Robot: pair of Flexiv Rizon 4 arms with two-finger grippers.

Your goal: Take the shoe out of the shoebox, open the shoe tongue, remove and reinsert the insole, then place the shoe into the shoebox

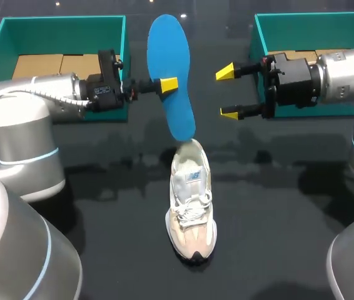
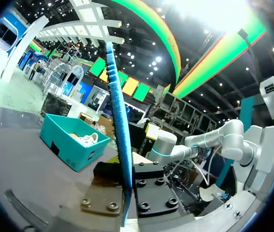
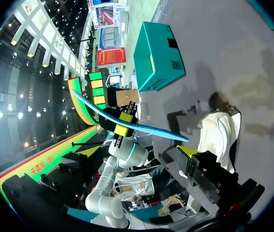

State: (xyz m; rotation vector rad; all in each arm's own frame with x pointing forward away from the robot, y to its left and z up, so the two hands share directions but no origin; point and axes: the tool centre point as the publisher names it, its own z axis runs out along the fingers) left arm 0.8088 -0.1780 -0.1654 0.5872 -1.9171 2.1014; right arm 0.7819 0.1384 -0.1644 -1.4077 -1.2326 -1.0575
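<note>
left claw: your left gripper [image 1: 167, 84] is clamped on the blue insole [image 1: 171, 50] near its middle. one yellow tip shows on the near face and the other is hidden behind it. in the left wrist view the insole stands edge-on, pinched between the two fingers.
right claw: your right gripper [image 1: 228, 92] is spread wide and holds nothing. it sits just beside the insole, on its right, and apart from it.
insole: held off the table, with its broad end toward the far side. its narrower end hangs over the heel of the shoe [image 1: 191, 206]; you cannot tell whether the two touch.
shoe: a pale laced sneaker resting on its sole on the black table [image 1: 277, 219], between your two arms. the toe points to the near edge and the heel to the far side. it lies outside both boxes.
boxes: the left shoebox [image 1: 111, 25] and the right shoebox [image 1: 271, 25] are both teal and open-topped. they stand at the far side of the table, one behind each arm and well apart.
</note>
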